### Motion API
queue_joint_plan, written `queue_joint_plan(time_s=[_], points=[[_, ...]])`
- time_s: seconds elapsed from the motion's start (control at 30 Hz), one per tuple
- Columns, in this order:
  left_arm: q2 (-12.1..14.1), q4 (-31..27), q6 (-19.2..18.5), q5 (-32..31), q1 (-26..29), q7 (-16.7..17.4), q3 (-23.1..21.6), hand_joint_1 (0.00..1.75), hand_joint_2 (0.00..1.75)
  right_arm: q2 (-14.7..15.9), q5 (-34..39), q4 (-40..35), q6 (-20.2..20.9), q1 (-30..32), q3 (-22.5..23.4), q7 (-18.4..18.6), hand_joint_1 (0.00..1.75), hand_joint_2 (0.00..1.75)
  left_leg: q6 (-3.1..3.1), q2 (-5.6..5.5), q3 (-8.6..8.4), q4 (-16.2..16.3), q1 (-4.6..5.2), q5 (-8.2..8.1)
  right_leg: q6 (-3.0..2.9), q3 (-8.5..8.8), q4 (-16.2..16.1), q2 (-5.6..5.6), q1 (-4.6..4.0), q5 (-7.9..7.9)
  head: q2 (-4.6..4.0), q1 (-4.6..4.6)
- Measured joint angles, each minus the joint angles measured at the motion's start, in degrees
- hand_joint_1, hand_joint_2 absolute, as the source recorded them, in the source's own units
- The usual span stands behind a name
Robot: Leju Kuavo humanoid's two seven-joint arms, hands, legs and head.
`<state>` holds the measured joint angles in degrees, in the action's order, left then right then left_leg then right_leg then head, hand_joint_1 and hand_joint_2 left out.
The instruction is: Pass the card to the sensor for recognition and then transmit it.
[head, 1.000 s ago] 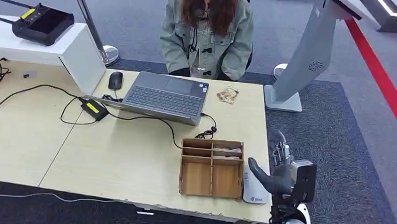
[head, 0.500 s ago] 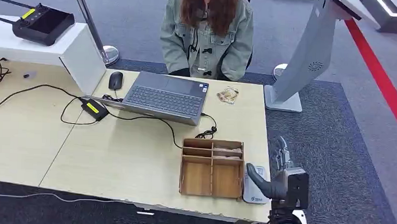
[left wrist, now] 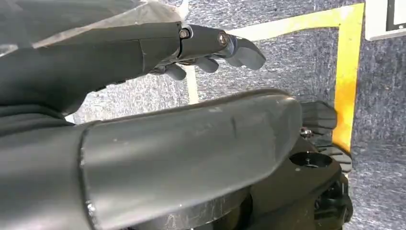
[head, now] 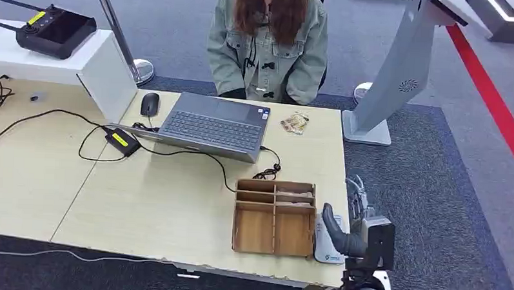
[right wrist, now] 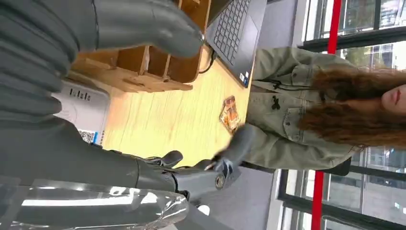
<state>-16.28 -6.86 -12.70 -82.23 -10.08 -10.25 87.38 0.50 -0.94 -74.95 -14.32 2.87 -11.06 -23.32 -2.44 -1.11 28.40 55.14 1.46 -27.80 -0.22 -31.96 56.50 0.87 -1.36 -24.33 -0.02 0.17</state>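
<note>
Right hand point(head: 360, 227) is being held empty, fingers spread, just beside the white sensor point(head: 328, 244) at the table point(head: 174, 213) edge, next to the wooden organizer point(head: 274, 216).

Light wooden table point(head: 174, 213) on grey carpet point(head: 459, 191) with red stripe point(head: 495, 102).

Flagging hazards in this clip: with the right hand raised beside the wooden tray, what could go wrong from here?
1. The right hand hangs at the table's edge beside the white card reader, which sits near the rim; a careless sweep might knock it off.
2. The reader sits close beside the brown wooden compartment tray, so the fingers could bump the tray's wall.
3. A person in a green jacket sits across the light wooden table; a long reach might come close.
</note>
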Motion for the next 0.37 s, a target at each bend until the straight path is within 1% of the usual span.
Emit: queue_joint_plan(time_s=[0.37], points=[[0.0,0.0,0.0,-0.2,0.0,0.4,0.0,0.00,0.00,-0.3,1.2,1.0,-0.2,-0.1,0.0,-1.9,1.75,1.75,0.00,0.00,-0.02,0.0,0.00,0.00,0.00,-0.01,0.0,0.00,0.00,0.00,0.00,0.00]])
